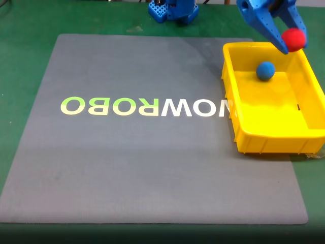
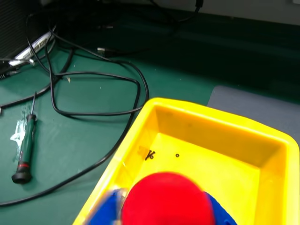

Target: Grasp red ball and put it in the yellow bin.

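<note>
The small matte red ball (image 1: 293, 38) is pinched between the blue gripper's (image 1: 289, 43) fingers, held above the far right end of the yellow bin (image 1: 269, 140) in the fixed view. The bin's long axis runs near to far. A blue ball (image 1: 265, 70) lies inside, at the middle of the far end; the near half is open floor.

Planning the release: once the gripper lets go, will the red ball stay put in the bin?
Probably not at once: the red ball is round and matte, maybe foam, so it may bounce and roll. The yellow bin has raised walls that should contain it. It may nudge the blue ball.
</note>
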Robot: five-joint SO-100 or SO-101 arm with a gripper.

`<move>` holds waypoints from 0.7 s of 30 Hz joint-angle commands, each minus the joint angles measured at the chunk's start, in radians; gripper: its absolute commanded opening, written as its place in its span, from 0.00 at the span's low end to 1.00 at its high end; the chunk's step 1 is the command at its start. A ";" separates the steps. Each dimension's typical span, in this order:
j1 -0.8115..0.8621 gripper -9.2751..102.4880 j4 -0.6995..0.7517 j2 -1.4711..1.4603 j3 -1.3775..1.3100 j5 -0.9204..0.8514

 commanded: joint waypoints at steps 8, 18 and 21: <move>0.037 0.40 -0.029 0.017 -0.051 0.018; 0.043 0.40 -0.012 0.048 -0.054 0.023; 0.049 0.40 0.021 0.087 -0.049 0.025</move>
